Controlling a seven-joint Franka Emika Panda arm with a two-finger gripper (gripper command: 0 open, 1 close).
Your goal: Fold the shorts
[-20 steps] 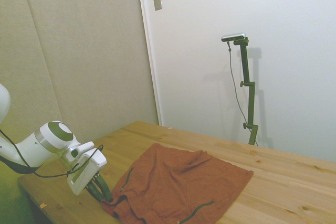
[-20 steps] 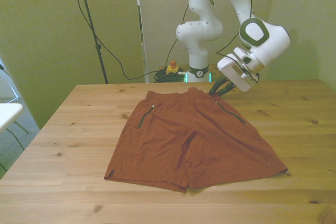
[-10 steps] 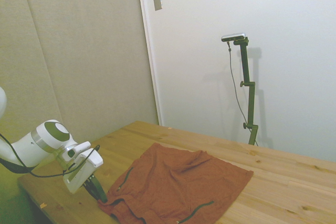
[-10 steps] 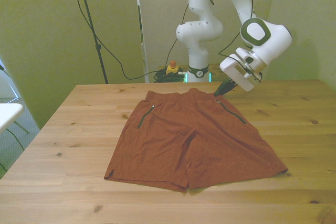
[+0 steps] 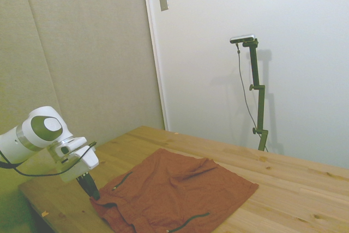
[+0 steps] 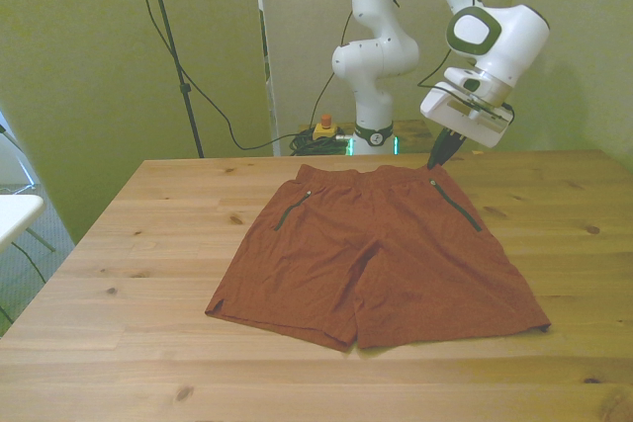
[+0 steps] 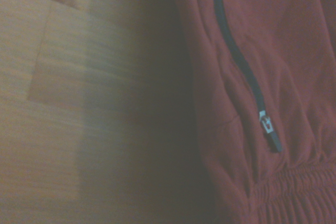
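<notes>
The rust-red shorts (image 6: pixel 381 244) lie flat on the wooden table (image 6: pixel 129 244), waistband toward the far edge and both legs toward the near edge. My gripper (image 6: pixel 436 161) is shut on the waistband corner at the front view's right, its fingers pointing down onto the cloth. From the side, the gripper (image 5: pixel 91 193) pinches the near-left corner of the shorts (image 5: pixel 174 189), which is slightly raised. Up close in the wrist view, the shorts (image 7: pixel 283 51) show a dark pocket zipper (image 7: pixel 239 61) and the gathered waistband (image 7: pixel 294 192).
Bare wood surrounds the shorts on the front view's left and along the near edge. Behind the far edge stand the robot's base (image 6: pixel 374 130) and a small yellow box with a red button (image 6: pixel 323 127). A white object (image 6: pixel 15 210) sits off the table's left side.
The fingers closed on the waistband corner. The gripper then rose slightly and moved toward the front view's right, dragging the whole shorts that way and smoothing them.
</notes>
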